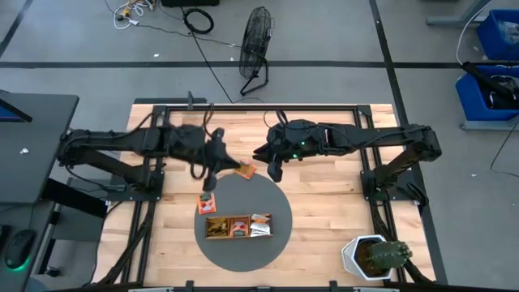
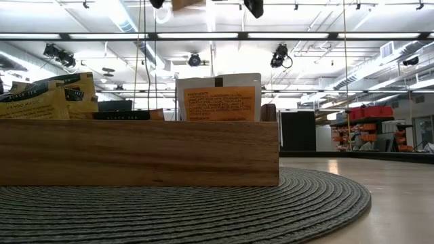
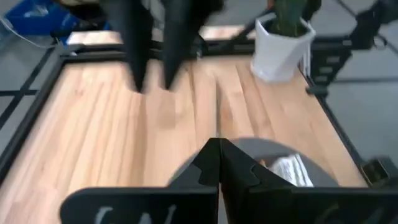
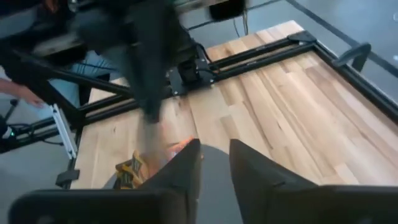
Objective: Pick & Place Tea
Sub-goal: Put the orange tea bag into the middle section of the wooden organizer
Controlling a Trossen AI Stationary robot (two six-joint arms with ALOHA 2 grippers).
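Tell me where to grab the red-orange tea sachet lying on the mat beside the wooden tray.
Come straight down and pinch two opposite edges, probably: the sachet lies flat on the mat, nothing raised to grip. The left gripper, shut now, hangs nearest; it must open first. The right gripper waits farther off.

Tea sachets stand upright in a wooden tray on a round woven mat

Grey floor w/ cables, black fan, blue bins; ceiling strip lights lit.
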